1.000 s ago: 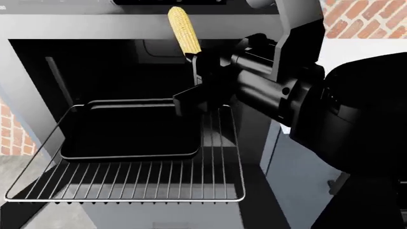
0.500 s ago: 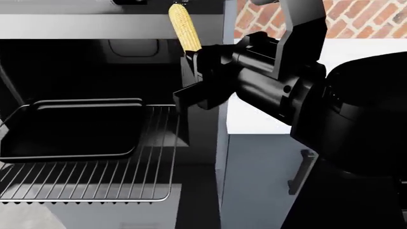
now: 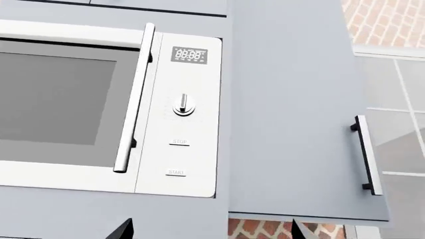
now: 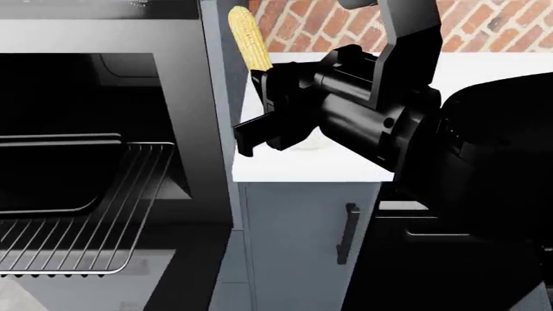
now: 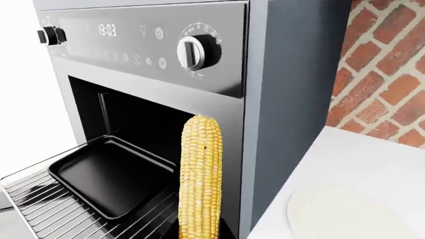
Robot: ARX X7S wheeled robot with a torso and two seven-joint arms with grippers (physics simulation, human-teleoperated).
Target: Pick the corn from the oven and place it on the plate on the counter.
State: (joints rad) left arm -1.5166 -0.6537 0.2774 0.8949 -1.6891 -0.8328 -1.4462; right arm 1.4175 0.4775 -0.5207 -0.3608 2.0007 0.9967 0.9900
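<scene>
Right fingers [image 4: 258,81] clamped on corn [image 4: 247,37], upright, outside oven [image 4: 95,123], near plate [image 5: 352,214] on counter [image 5: 345,159]. Left fingers: can't tell.

Right gripper [image 4: 259,91] clamped on the corn [image 4: 247,37]; black right arm extends forward.

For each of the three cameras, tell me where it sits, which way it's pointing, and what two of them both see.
Head view: on the robot's head, looking forward and down at the oven and counter; the right arm and right gripper holding the corn upright fill the middle.
Left wrist view: near the left gripper, facing a microwave and a cabinet door; only the fingertips show.
Right wrist view: near the right gripper, facing the oven, tray and plate; little of the gripper shows.
Shared: the head and right wrist views both show the corn, oven and counter.
</scene>
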